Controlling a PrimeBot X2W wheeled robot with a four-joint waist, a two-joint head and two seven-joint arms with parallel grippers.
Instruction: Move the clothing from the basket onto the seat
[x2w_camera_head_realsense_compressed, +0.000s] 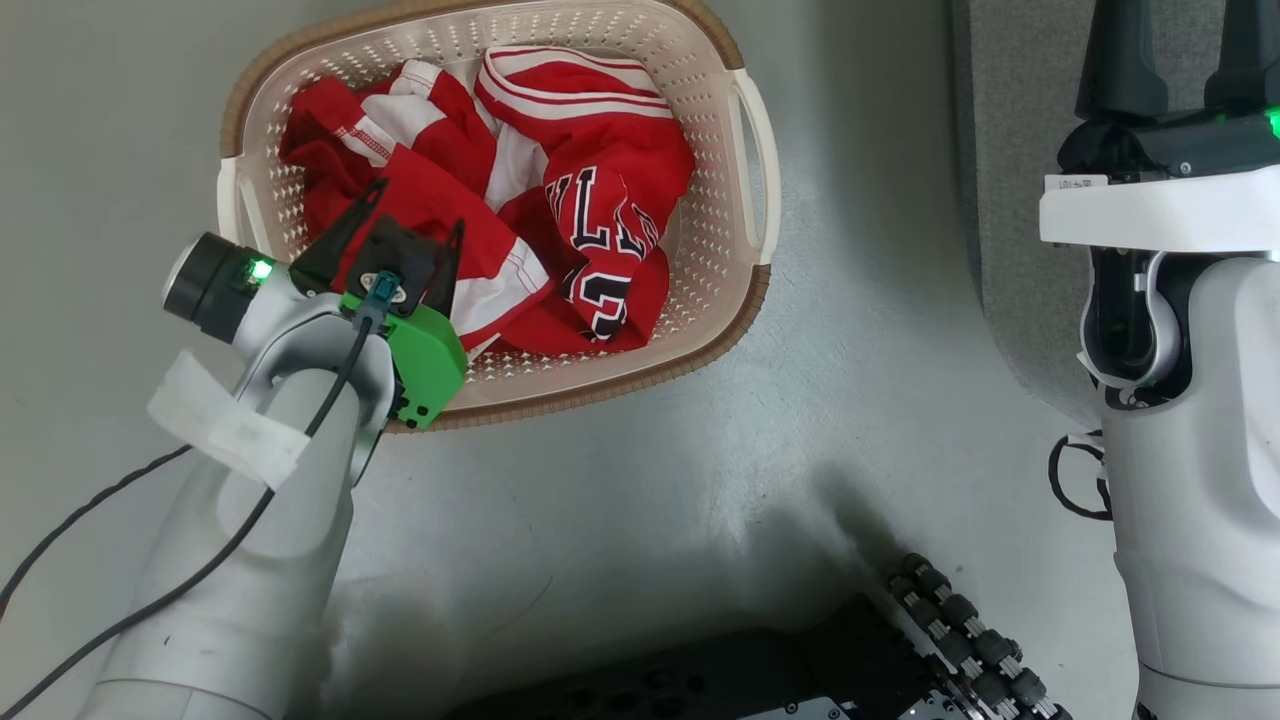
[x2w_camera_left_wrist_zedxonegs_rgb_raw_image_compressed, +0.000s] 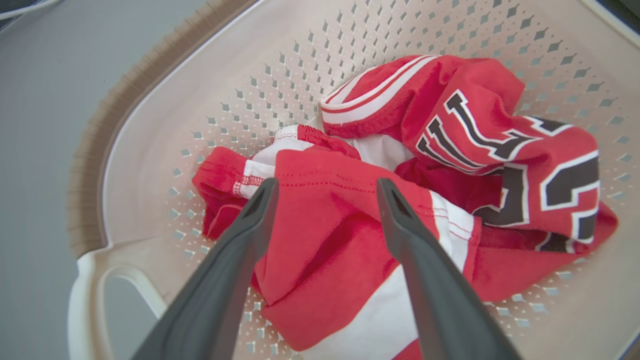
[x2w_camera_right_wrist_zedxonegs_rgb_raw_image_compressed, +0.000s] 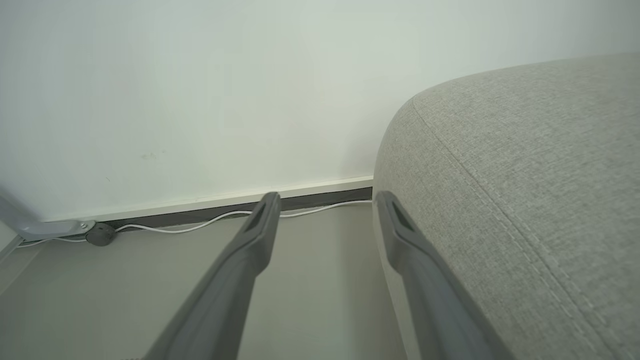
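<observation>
The left gripper (x2w_camera_left_wrist_zedxonegs_rgb_raw_image_compressed: 326, 184) hung over the basket's (x2w_camera_head_realsense_compressed: 620, 385) near left corner, fingers spread wide and empty, tips close over the red clothing (x2w_camera_left_wrist_zedxonegs_rgb_raw_image_compressed: 330, 235). The garments lay crumpled inside the basket, lettered jersey (x2w_camera_head_realsense_compressed: 605, 230) toward its right side. The right gripper (x2w_camera_right_wrist_zedxonegs_rgb_raw_image_compressed: 325, 196) stood wide too, holding nothing, beside the rounded corner of the seat (x2w_camera_right_wrist_zedxonegs_rgb_raw_image_compressed: 525, 175), with a white cable (x2w_camera_right_wrist_zedxonegs_rgb_raw_image_compressed: 200, 224) along the wall (x2w_camera_right_wrist_zedxonegs_rgb_raw_image_compressed: 250, 100) beyond
</observation>
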